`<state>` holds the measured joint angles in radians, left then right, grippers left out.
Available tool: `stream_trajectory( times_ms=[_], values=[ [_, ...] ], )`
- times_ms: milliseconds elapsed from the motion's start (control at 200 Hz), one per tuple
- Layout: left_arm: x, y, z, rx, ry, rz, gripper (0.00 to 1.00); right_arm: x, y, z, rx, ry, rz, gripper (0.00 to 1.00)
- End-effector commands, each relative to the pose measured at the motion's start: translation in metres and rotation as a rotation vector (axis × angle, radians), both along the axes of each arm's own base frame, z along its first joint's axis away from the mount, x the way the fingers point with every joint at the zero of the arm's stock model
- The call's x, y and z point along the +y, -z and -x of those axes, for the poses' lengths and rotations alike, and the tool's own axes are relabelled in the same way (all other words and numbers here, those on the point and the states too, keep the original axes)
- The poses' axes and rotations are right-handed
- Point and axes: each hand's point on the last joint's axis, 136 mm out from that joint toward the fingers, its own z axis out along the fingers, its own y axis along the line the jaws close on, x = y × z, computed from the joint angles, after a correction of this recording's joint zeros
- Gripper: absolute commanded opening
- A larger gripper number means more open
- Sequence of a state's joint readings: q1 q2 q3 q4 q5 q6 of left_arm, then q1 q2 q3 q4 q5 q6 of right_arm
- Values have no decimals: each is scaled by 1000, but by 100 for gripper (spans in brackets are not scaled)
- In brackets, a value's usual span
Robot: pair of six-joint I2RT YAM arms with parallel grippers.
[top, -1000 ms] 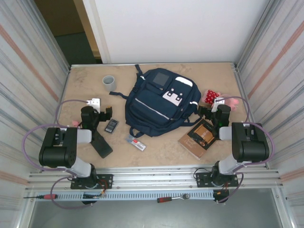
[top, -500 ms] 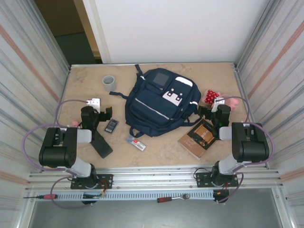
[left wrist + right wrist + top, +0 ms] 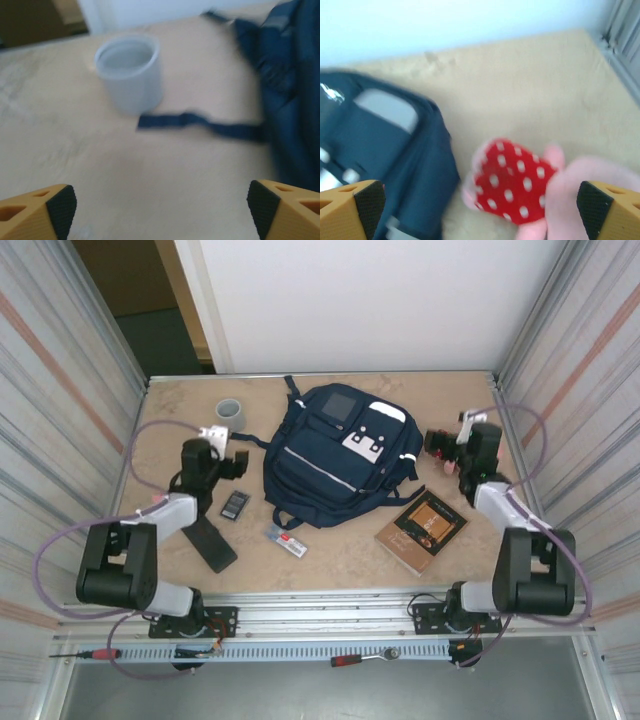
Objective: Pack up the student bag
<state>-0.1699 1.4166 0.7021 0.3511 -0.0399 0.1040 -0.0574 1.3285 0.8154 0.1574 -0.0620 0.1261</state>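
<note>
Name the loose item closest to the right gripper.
The pink plush toy with the red white-dotted patch, just ahead of the right gripper; the book and cup lie farther off.

We've got the beige table (image 3: 330,565) carrying the student bag (image 3: 335,455) centrally, grey cup (image 3: 231,413) off its far left, book (image 3: 421,530) at its near right.

Bright, even light with soft shadows; both wrist views blurred, overhead sharp.
</note>
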Motion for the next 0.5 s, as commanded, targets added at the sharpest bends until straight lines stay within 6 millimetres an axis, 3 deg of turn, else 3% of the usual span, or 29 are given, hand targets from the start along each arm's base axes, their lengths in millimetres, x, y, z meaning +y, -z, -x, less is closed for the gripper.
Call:
stream_trajectory(
  times_ms=[0, 60, 170, 215, 351, 491],
  values=[
    [-37, -24, 3, 113, 125, 34, 81, 22, -20, 30, 224, -9, -146, 99],
    [-61, -37, -7, 149, 174, 88, 73, 34, -25, 36, 306, -2, -195, 99],
    [-98, -32, -19, 253, 270, 174, 60, 63, -11, 49, 412, 7, -314, 100],
    [-107, -23, -24, 290, 286, 209, 56, 77, -2, 55, 437, 0, -383, 100],
    [-116, 21, -30, 417, 265, 262, 50, 113, 40, 69, 505, -12, -571, 87],
    [-129, 61, -14, 526, 301, 291, 43, 120, 80, 78, 576, 55, -592, 82]
  ],
)
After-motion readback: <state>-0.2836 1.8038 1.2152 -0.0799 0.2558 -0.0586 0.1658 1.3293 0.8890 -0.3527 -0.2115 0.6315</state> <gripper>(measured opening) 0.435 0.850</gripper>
